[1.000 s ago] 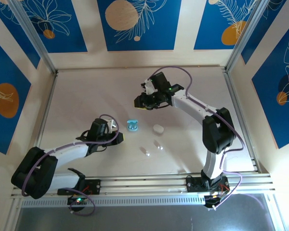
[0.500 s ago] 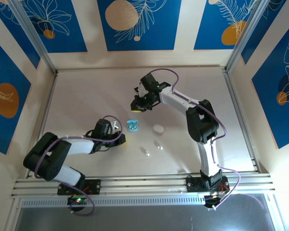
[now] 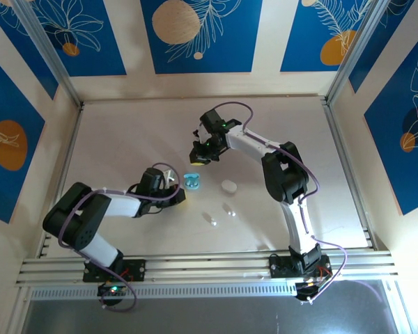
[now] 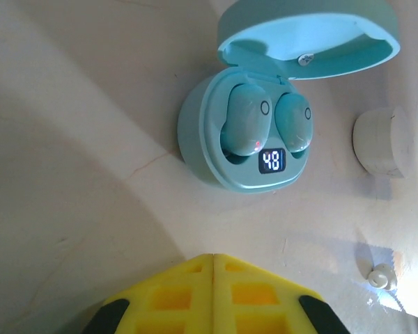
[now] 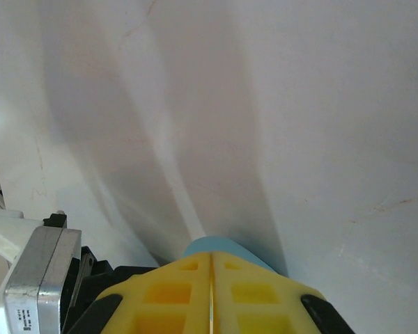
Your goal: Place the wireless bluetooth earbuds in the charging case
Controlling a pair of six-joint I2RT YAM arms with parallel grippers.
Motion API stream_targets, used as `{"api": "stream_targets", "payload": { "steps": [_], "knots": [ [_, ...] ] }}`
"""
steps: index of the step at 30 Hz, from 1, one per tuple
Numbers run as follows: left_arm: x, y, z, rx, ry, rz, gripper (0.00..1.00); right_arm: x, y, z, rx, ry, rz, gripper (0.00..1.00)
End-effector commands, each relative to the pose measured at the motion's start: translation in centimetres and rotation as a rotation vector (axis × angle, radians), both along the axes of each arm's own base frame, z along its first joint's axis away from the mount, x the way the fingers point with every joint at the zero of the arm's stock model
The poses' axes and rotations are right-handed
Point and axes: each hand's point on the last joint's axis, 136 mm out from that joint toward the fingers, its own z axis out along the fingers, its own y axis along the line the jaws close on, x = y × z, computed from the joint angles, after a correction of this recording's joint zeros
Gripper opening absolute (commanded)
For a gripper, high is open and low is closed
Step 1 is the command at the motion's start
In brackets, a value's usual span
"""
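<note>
Judging by the layout, the job sits about half done. Just ahead of the left hand [image 4: 213,270], the pale blue charging case [image 4: 240,139] lies with its lid up, 2 pale blue earbuds [image 4: 245,115] seated in their wells and the display lit. Off to that hand's right, the white case [image 4: 381,142] looks closed. Near it, 2 white earbuds [image 3: 228,209] lie loose on the tabletop [image 3: 125,139], apart from each other; these remain to be inserted. Both hands are pinched fully together and empty. The right hand [image 5: 211,268] hangs above the tabletop, with what I take to be the blue case's rounded edge just beyond its fingertips.
</note>
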Motion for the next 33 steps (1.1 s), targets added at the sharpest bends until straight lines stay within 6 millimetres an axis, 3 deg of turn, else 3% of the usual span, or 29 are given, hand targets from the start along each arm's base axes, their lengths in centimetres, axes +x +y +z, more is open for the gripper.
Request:
{"api": "stream_targets", "payload": {
  "steps": [1,22,33],
  "knots": [
    [1.0,-0.7,0.5,-0.017,-0.023,-0.001,0.0,-1.1,0.2,-1.0,-0.018,0.026,0.032,0.09],
    [1.9,-1.1,0.0,-0.01,-0.021,-0.002,0.0,-2.9,0.0,-2.6,-0.043,0.066,0.049,0.09],
    [1.9,-1.1,0.0,-0.009,-0.021,-0.001,0.0,-3.7,0.0,-2.2,-0.042,0.059,0.058,0.08]
  ]
}}
